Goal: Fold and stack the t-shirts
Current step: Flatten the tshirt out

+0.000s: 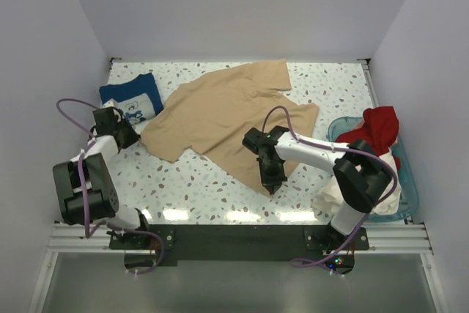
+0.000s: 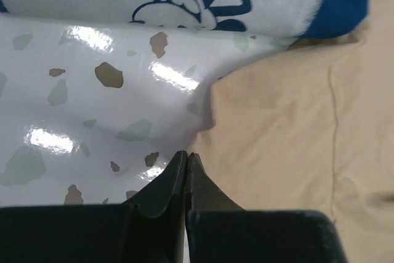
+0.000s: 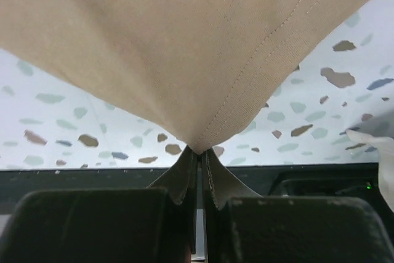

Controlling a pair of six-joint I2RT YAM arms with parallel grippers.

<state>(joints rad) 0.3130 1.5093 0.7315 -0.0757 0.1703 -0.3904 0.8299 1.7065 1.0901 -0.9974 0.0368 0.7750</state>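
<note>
Your right pincer is clamped on the near corner of the soft, light tan-beige cloth t-shirt spread mid-worktop, your left pincer is shut at its left edge, so expect it to sag between the corners.

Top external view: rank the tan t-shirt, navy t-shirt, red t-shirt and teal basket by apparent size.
1. tan t-shirt: spread flat, clearly largest.
2. teal basket: partly hidden, so this rank is only likely.
3. navy t-shirt and red t-shirt: look alike, so not ranked. The navy one is folded and the red one is bunched.
</note>
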